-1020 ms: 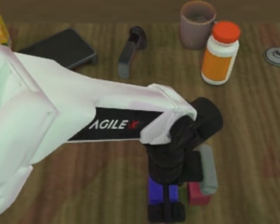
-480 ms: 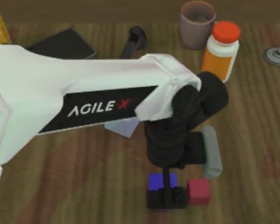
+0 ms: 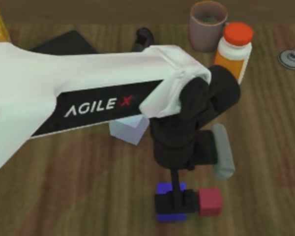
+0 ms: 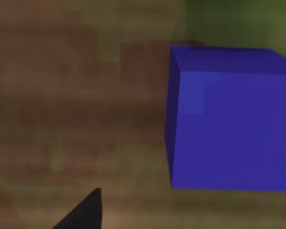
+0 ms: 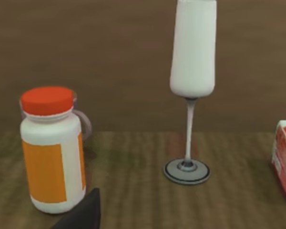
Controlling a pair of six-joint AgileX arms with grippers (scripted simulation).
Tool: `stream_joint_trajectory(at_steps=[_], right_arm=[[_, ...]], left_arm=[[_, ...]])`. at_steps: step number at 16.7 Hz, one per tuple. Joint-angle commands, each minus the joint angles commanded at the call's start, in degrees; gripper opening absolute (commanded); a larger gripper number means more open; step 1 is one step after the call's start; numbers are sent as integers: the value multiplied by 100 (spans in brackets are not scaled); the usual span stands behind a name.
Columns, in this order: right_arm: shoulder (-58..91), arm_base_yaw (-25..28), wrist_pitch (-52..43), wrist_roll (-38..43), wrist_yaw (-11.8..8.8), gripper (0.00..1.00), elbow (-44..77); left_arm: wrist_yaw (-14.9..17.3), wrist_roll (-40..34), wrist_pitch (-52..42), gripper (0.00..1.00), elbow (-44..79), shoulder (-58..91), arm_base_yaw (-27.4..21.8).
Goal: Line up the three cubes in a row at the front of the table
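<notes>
Blue cube (image 3: 170, 189) and red cube (image 3: 209, 201) are seen at the lower centre of the top view, side by side. The left gripper (image 3: 176, 201) is spread wide over the blue one. The pale cube (image 3: 130, 129) sits mid-frame, half hidden under the arm.

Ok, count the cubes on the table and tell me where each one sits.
3. The deep blue cube sits at the front under the left gripper, the dark red cube right beside it, and the pale blue-white cube farther back, partly hidden under the left arm.
</notes>
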Motion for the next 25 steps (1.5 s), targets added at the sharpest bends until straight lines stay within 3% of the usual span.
stream_joint_trajectory(at_steps=[4, 9, 12, 20, 25], right_arm=[[0, 0, 0, 0, 0, 100, 0], [0, 0, 0, 0, 0, 100, 0], [0, 0, 0, 0, 0, 100, 0], [0, 0, 0, 0, 0, 100, 0], [0, 0, 0, 0, 0, 100, 0]], left_arm=[[-5, -848, -363, 100, 841, 586, 512], [-24, -2858, -971, 100, 2476, 1567, 1589], [-34, -3651, -1245, 100, 3201, 2000, 2139], [-38, -3897, -1236, 100, 3338, 2157, 2335], [-34, -3891, -127, 100, 2539, 2414, 2349]])
